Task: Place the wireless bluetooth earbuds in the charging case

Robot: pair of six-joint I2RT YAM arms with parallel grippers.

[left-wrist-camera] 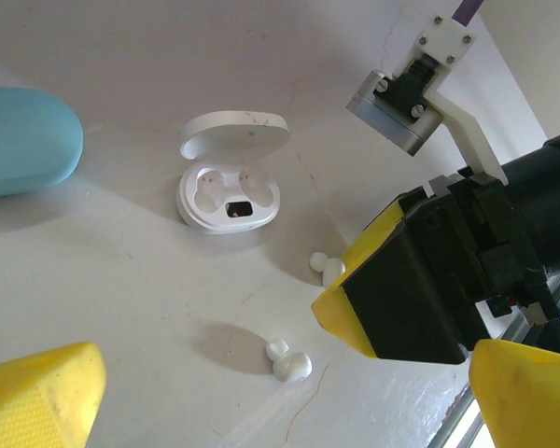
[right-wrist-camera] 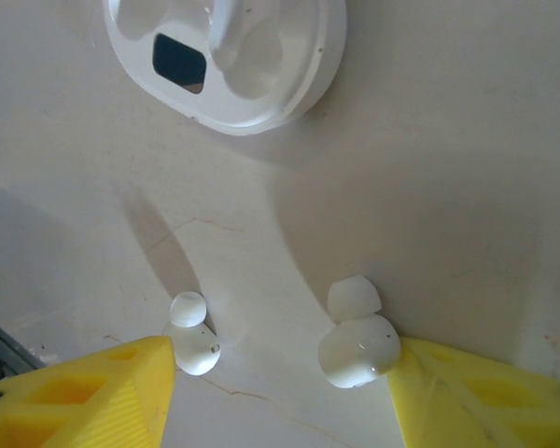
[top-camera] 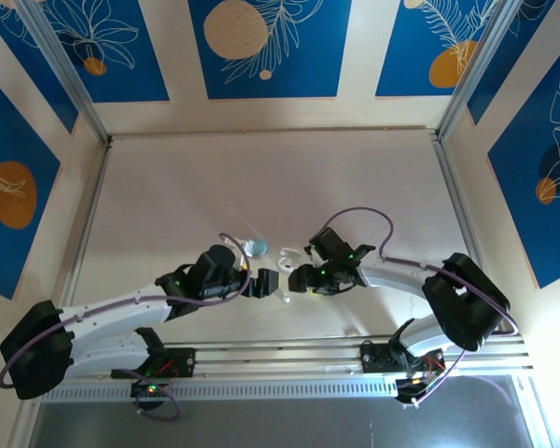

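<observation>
The white charging case (left-wrist-camera: pixel 229 191) lies open on the table, lid up and both sockets empty; it is also at the top of the right wrist view (right-wrist-camera: pixel 233 56). Two white earbuds lie on the table in front of it. My right gripper (right-wrist-camera: pixel 285 392) is open and low over them: one earbud (right-wrist-camera: pixel 357 341) touches its right finger, the other (right-wrist-camera: pixel 191 341) lies just by its left finger. In the left wrist view, the first bud (left-wrist-camera: pixel 327 269) peeks from behind the right gripper's yellow finger, and the second (left-wrist-camera: pixel 287 362) lies free. My left gripper (left-wrist-camera: pixel 280 401) is wide open, holding nothing.
A closed pale blue case (left-wrist-camera: pixel 19 140) lies left of the white one, also visible from above (top-camera: pixel 258 247). The two grippers, left (top-camera: pixel 257 283) and right (top-camera: pixel 297 278), face each other closely at the near middle of the table. Metal frame posts stand at the back corners.
</observation>
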